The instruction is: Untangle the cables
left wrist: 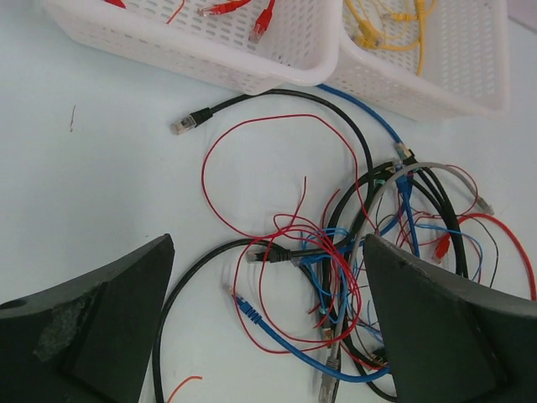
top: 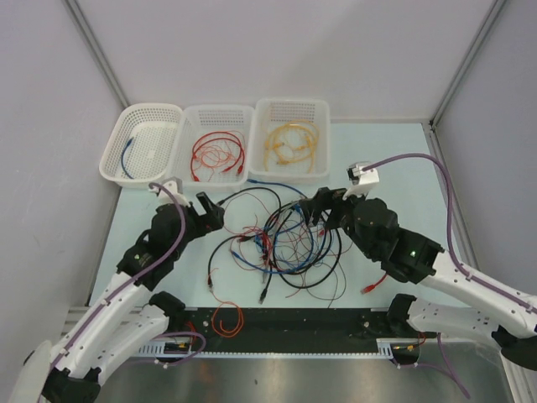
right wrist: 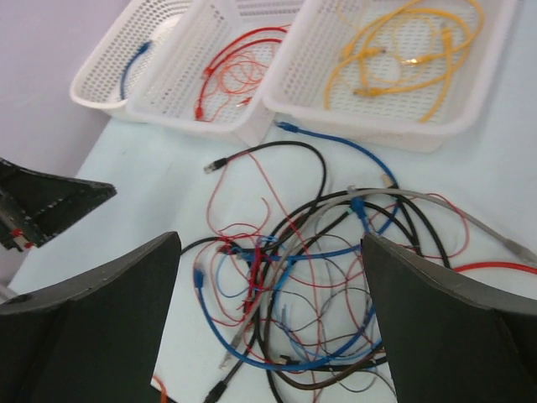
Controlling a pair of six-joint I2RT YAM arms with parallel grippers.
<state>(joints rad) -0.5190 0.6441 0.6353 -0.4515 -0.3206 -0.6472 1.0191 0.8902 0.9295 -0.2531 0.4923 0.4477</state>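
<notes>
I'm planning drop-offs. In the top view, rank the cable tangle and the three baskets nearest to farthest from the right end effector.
From the right end effector:
1. cable tangle, at its tip, table centre
2. yellow-cable basket, right end of the row
3. red-cable basket, middle
4. blue-cable basket, far left

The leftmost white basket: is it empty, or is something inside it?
Not empty. The leftmost basket holds one blue cable, lying along its left side.
</notes>
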